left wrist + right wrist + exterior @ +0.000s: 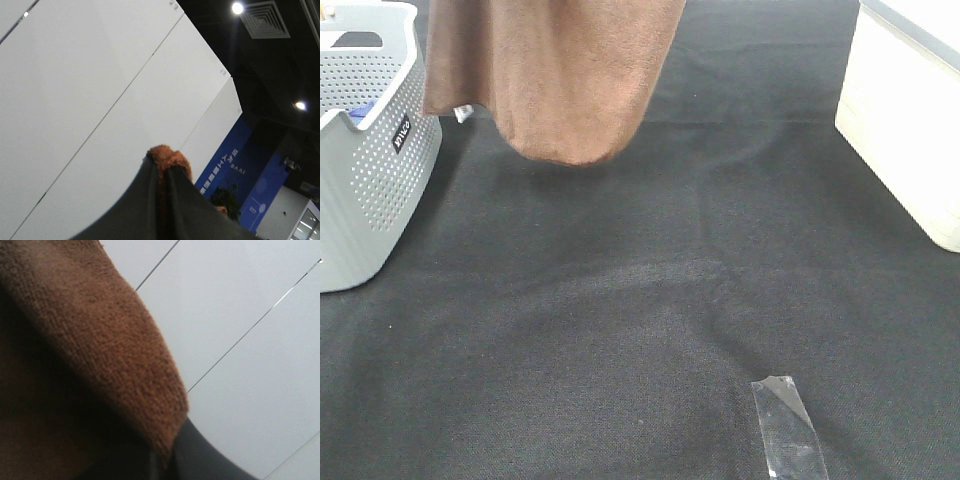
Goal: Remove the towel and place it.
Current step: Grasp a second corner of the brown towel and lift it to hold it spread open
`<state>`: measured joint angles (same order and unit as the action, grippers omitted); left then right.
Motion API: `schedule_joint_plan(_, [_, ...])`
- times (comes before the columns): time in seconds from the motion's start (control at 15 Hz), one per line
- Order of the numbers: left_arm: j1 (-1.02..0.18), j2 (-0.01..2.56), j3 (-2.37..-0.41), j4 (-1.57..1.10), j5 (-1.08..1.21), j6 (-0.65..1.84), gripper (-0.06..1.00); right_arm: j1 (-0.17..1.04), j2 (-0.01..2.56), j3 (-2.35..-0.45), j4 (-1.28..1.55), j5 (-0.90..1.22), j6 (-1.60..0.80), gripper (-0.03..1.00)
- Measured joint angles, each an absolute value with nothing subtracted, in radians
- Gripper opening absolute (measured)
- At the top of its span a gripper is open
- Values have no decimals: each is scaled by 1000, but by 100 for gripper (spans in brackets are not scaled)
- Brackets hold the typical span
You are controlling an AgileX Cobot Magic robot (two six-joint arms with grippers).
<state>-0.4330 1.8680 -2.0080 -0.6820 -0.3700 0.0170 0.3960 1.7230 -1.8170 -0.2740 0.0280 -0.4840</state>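
Brown towel (560,80) hangs pinched in both closed jaws, above black mat (670,300).

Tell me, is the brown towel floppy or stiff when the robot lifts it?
Probably floppy: the towel hangs in a sagging, rounded fold over the black mat. Likely not slippery, since its fuzzy pile sits pinched in the left gripper. Too soft to break or roll, I'd guess.

Brown terry towel (560,70), grey basket (365,180) with a dotted perforation pattern, black mat (640,300), cream box (905,120)
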Motion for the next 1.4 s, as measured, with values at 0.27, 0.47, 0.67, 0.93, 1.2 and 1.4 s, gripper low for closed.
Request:
schedule_joint_plan(0.27, [-414,1930,-2008,-681,-480,-9,1,359,1816,-1934,-204,11,-484,1])
schedule_joint_plan(0.47, [-359,1990,-2008,-654,-511,-184,1,349,1883,-1993,-195,-35,-484,1])
schedule_joint_plan(0.67, [-317,2091,-2061,-551,-528,-413,1,333,1974,-2078,-195,-89,-485,1])
schedule_joint_plan(0.93, [-290,2294,-2323,-444,-555,-522,1,290,2097,-2196,-193,-142,-484,1])
schedule_joint_plan(1.2, [-290,2505,-2619,-434,-524,-505,1,248,2169,-2261,-169,-190,-442,1])
schedule_joint_plan(1.4, [-290,2565,-2677,-431,-487,-486,1,222,2181,-2261,-167,-192,-373,1])
